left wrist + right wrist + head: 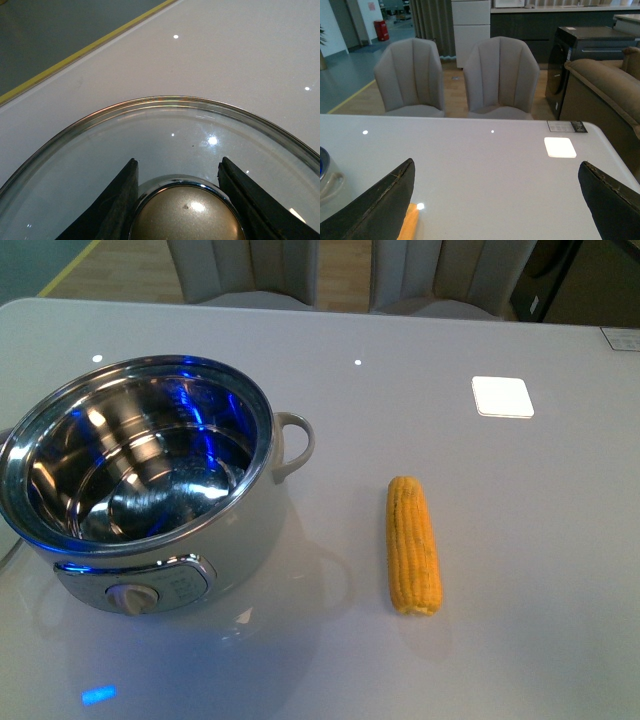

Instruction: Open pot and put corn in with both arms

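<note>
Behind the glossy white worktop (520, 540) stand two grey chairs (410, 75); a small white square (502, 396) lies toward the far right.

The pot (250, 530) sits at the near left with its steel bowl bare and uncovered, so the opening half of the task looks done. The corn (413, 545) lies flat on the worktop to the pot's right, well apart from it, one end pointing toward the robot; it is not yet picked up.

The left tool (178, 165) has its two black jaws pressed against either side of the brass-coloured knob (187, 215) of a glass lid (170, 125); it appears closed on the knob, holding the lid away from the pot and outside the front view, presumably to keep the bowl clear. The lid rests on the worktop.

The right tool (496, 165) is spread wide with nothing between its jaws; the corn (409, 224) shows just beside one jaw, which suggests the tool is poised to come down and take the cob across its middle.
</note>
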Motion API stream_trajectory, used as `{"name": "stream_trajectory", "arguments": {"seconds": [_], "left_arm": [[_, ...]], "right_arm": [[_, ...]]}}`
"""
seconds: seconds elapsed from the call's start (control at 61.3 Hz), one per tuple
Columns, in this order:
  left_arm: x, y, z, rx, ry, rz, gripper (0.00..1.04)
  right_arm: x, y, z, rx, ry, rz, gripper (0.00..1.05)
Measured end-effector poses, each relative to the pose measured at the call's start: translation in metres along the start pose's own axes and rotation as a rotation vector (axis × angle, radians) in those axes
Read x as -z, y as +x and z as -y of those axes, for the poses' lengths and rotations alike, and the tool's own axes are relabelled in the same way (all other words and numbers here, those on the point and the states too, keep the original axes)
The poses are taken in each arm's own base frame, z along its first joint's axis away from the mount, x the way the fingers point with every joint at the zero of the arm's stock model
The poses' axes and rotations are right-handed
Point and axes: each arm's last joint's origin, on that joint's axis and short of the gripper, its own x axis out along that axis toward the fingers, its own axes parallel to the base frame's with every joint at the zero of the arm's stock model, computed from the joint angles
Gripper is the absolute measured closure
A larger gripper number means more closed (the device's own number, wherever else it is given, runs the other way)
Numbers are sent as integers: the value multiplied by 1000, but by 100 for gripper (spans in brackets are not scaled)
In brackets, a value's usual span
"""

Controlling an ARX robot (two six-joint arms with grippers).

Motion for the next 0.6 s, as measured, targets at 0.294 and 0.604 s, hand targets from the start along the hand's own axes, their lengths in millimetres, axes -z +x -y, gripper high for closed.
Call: {"name": "stream_trajectory", "arguments": {"seconds": [0.294, 0.604], "left_arm": [[0, -1, 0, -2, 11, -2, 4], [-21, -14, -7, -83, 8, -40, 7]], "right_arm": [[0, 0, 0, 0, 0, 0, 9], [0, 0, 0, 0, 0, 0, 9]]}}
